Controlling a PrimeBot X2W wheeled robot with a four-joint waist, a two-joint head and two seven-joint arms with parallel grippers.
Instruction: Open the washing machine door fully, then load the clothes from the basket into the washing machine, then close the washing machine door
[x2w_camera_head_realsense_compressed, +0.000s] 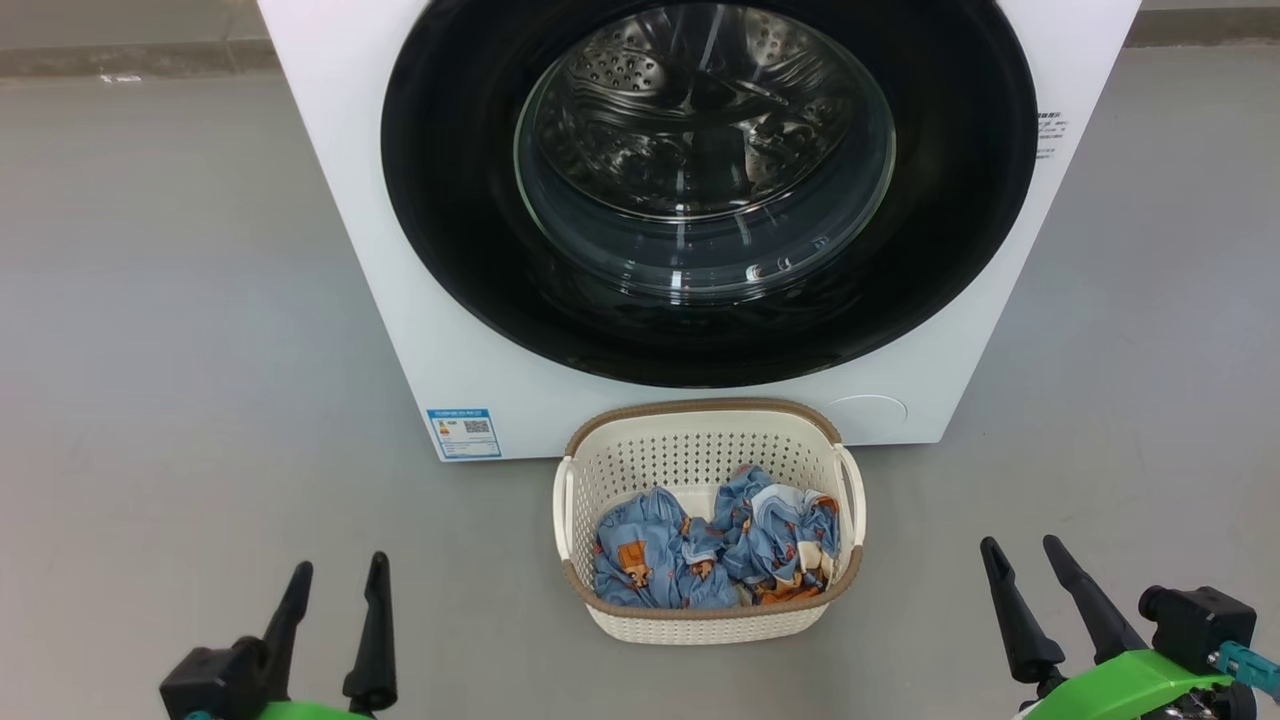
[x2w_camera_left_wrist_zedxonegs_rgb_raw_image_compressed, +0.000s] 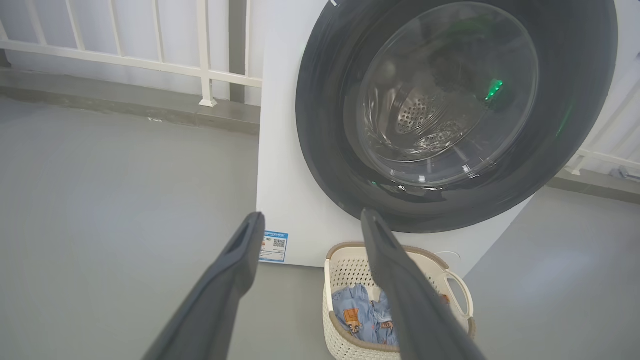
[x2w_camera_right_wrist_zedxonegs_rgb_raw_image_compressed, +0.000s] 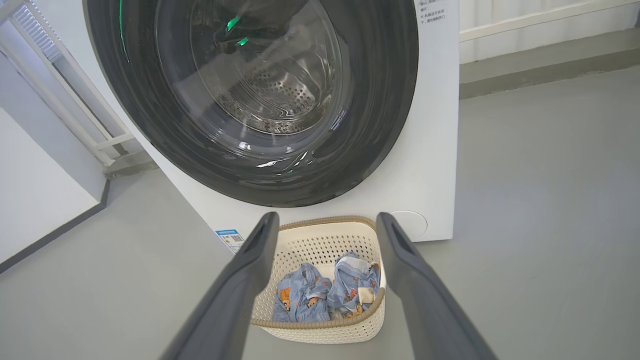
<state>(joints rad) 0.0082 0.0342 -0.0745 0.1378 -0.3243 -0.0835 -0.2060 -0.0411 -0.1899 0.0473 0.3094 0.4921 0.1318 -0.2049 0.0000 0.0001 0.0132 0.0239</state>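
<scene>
The white washing machine (x2w_camera_head_realsense_compressed: 420, 330) stands ahead of me, its round black door (x2w_camera_head_realsense_compressed: 450, 220) shut flat against the front, steel drum visible through the glass. On the floor right before it sits the cream basket (x2w_camera_head_realsense_compressed: 700, 455) with blue printed clothes (x2w_camera_head_realsense_compressed: 715, 550) bunched inside. My left gripper (x2w_camera_head_realsense_compressed: 338, 575) hovers open at the lower left, well left of the basket. At the lower right my right gripper (x2w_camera_head_realsense_compressed: 1022, 552) is open too, to the basket's right. Both wrist views look past open fingers at the door (x2w_camera_left_wrist_zedxonegs_rgb_raw_image_compressed: 325, 115) (x2w_camera_right_wrist_zedxonegs_rgb_raw_image_compressed: 385, 100), the basket (x2w_camera_left_wrist_zedxonegs_rgb_raw_image_compressed: 350, 265) (x2w_camera_right_wrist_zedxonegs_rgb_raw_image_compressed: 320, 245) and the clothes (x2w_camera_left_wrist_zedxonegs_rgb_raw_image_compressed: 357, 315) (x2w_camera_right_wrist_zedxonegs_rgb_raw_image_compressed: 300, 295).
Grey floor (x2w_camera_head_realsense_compressed: 180, 350) spreads wide on both sides of the machine. A blue label sticker (x2w_camera_head_realsense_compressed: 463, 432) marks its lower left front. A white railing (x2w_camera_left_wrist_zedxonegs_rgb_raw_image_compressed: 150, 60) runs along the wall behind, and a white wall panel (x2w_camera_right_wrist_zedxonegs_rgb_raw_image_compressed: 35, 190) stands off to one side.
</scene>
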